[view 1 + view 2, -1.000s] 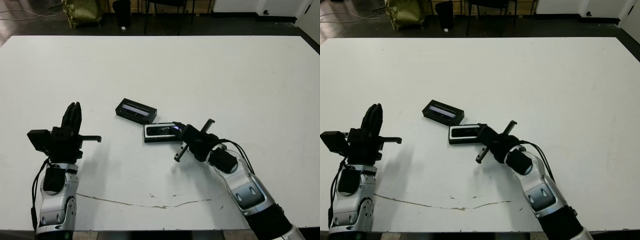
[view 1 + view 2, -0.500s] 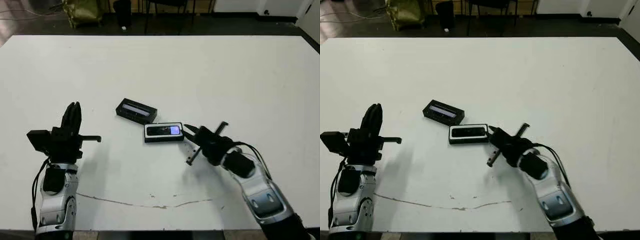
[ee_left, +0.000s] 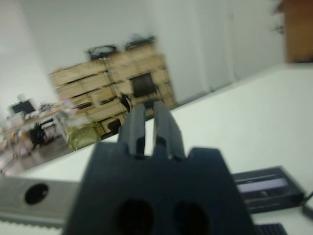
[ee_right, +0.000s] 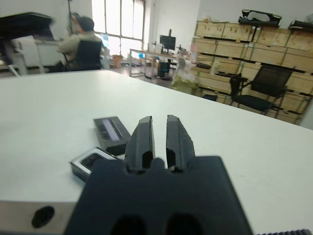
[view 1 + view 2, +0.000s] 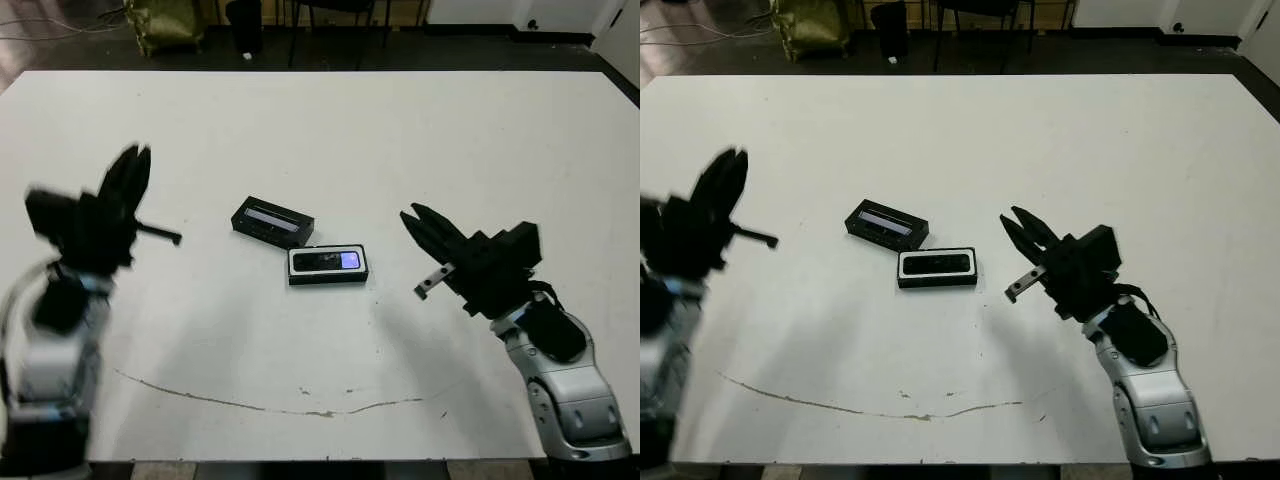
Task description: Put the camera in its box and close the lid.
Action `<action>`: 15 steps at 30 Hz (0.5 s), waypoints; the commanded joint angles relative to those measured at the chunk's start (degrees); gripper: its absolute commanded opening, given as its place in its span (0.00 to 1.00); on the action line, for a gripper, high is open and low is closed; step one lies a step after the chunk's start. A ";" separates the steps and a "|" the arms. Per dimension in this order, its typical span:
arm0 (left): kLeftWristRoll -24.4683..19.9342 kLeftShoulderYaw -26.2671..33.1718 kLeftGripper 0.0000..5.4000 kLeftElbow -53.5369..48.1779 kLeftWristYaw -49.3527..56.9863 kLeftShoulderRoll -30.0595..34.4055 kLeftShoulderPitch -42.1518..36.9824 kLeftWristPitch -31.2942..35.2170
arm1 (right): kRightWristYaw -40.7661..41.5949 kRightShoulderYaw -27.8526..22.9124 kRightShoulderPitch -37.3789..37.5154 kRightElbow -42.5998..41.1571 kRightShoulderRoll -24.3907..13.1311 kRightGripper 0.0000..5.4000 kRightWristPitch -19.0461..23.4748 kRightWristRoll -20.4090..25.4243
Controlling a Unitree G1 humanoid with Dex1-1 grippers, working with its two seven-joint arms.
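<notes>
White table (image 5: 450, 130), stacked wooden crates (image 4: 254, 34), black office chair (image 4: 257, 88), bright windows (image 4: 120, 19), dark floor (image 5: 60, 50)

right claw (image 5: 418, 228): pulled back from the box (image 5: 328, 265); was at the box's right end a second ago, now well apart to its right and lifted off the bench (image 5: 480, 140).
right claw fingers: little gap in the right wrist view; were already shut at the box end before.
camera (image 5: 331, 261): was partly covered by the right claw, now fully exposed inside the box, bluish spot visible.
left claw (image 5: 128, 172): raised and shifted toward the robot's left compared with earlier; blurred by motion in the head views.
left arm: forearm swung outward; more of it cut off at the frame edge.
</notes>
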 commanded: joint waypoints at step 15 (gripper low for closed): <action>29.53 -30.72 0.00 66.57 -25.64 -2.74 -50.70 -2.53 | 1.97 0.13 2.00 3.54 0.21 0.00 -3.95 2.36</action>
